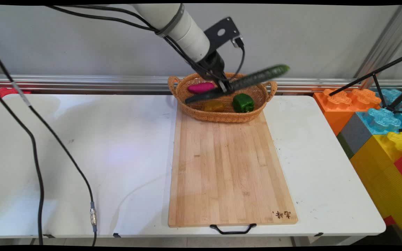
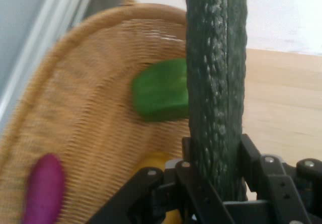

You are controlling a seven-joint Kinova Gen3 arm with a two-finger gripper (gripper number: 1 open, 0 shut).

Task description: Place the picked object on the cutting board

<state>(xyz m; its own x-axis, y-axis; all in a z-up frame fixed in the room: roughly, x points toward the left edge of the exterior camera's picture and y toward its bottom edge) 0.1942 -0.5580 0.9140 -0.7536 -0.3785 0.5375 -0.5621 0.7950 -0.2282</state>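
Dark green cucumber (image 1: pixel 243 83) clamped in the gripper (image 1: pixel 224 87), lifted over the wicker basket (image 1: pixel 222 116).
Fingers closed on its middle; green pepper (image 1: pixel 243 103), purple eggplant (image 1: pixel 201 87) and a yellow vegetable (image 1: pixel 214 105) lie beneath.

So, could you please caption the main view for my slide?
Claw holds a cucumber above a basket of vegetables.
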